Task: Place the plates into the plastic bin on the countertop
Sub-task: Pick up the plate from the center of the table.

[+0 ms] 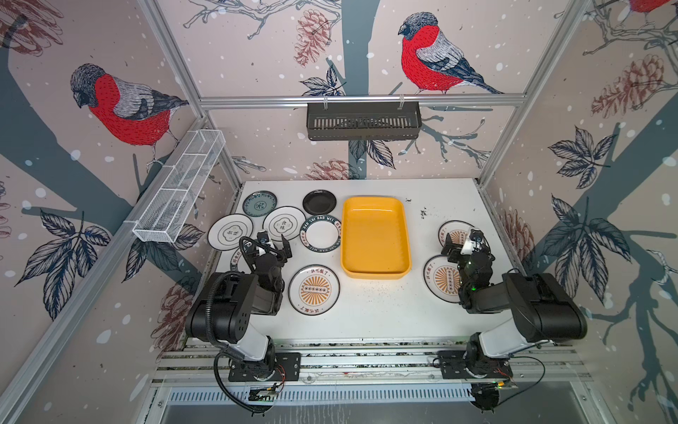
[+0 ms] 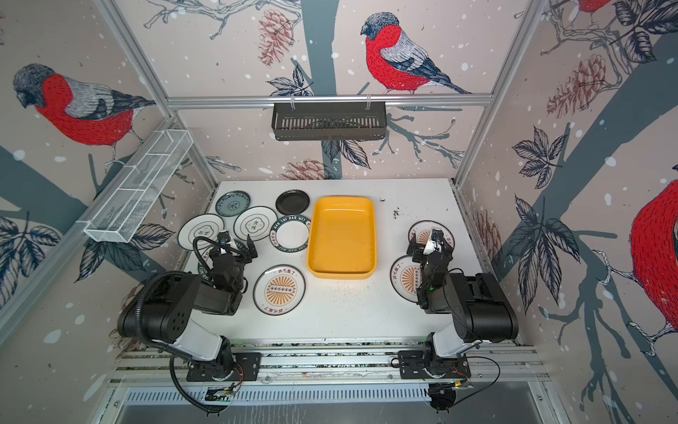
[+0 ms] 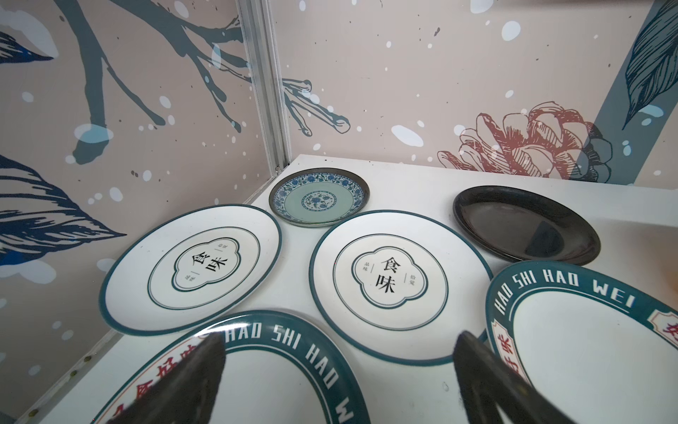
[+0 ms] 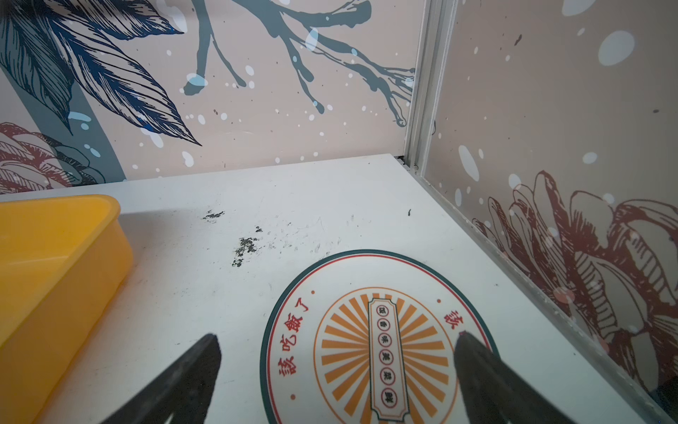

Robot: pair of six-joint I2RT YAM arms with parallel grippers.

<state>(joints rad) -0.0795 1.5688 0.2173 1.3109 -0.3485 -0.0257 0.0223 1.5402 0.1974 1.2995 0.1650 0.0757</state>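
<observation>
Nine plates lying flat on the white countertop, none in the plastic bin yet. Yellow-orange bin parked just off centre toward 12 o'clock, long sides running 12 to 6. Crowd of six over at 9 to 11 o'clock: teal patterned plate and small black plate at the back, two flower-outline plates just in front of those, one lettered-rim plate just beside the bin's 9 o'clock wall, second lettered-rim plate mostly hidden under the left arm in both top views. Lone sunburst plate at 7 o'clock, near the bin's corner but apart from it. Two more sunburst plates at 3 o'clock, partly covered by the right arm.

Left gripper spread wide, nothing between the fingers, hanging over that half-hidden lettered-rim plate. Right gripper same deal, wide apart and empty, over the 3 o'clock pair.

Surface kinda beat up: dark scuffs around 1 o'clock, fine specks scattered on the 6 o'clock side of the bin. Aluminium rails along the 6 o'clock edge. Walls all round papered in pinkish beige with red-breasted birds, pine cones and dark leaves. Black slotted rack hung on the back rail at 12 o'clock, white wire-mesh basket up on the 9 o'clock wall
</observation>
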